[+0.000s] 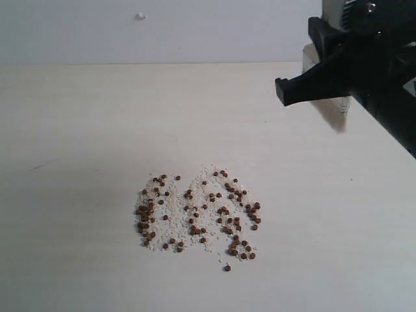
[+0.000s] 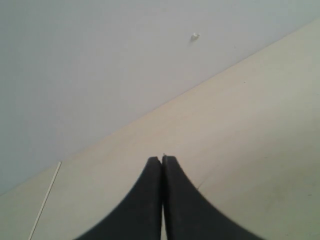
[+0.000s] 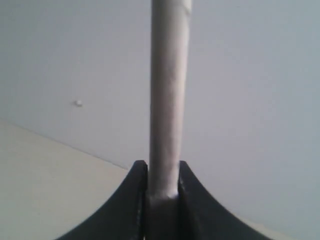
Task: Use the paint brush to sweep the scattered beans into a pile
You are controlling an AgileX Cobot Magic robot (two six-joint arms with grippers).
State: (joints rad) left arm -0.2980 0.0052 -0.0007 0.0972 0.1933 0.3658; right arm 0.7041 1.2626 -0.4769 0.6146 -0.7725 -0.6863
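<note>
You have the beans (image 1: 198,214) lying on the pale table (image 1: 78,130) in a loose, two-lobed patch, mixed with whitish crumbs (image 1: 170,229); a bare notch cuts into the patch at its 12 o'clock edge, and one stray bean (image 1: 227,267) sits just off the 6 o'clock edge. Your right gripper (image 3: 162,164) is clamped on the paint brush (image 3: 167,100); the right wrist view shows the brush edge-on, pinched between the two black fingers (image 3: 137,200) and running straight out beyond them. In the exterior view that gripper hangs at about 2 o'clock from the beans, well apart from them; the brush shows only as a pale, blurred shape behind the black finger, and whether it touches the table you cannot tell. Your left gripper (image 2: 161,160) is clenched on nothing, its fingertips pressed together over bare table near the wall (image 2: 100,60); it does not show in the exterior view. A small white speck (image 1: 140,15) sits on the wall at 11 o'clock from the beans; a faint dark scratch (image 1: 42,166) marks the table at their 10 o'clock.
</note>
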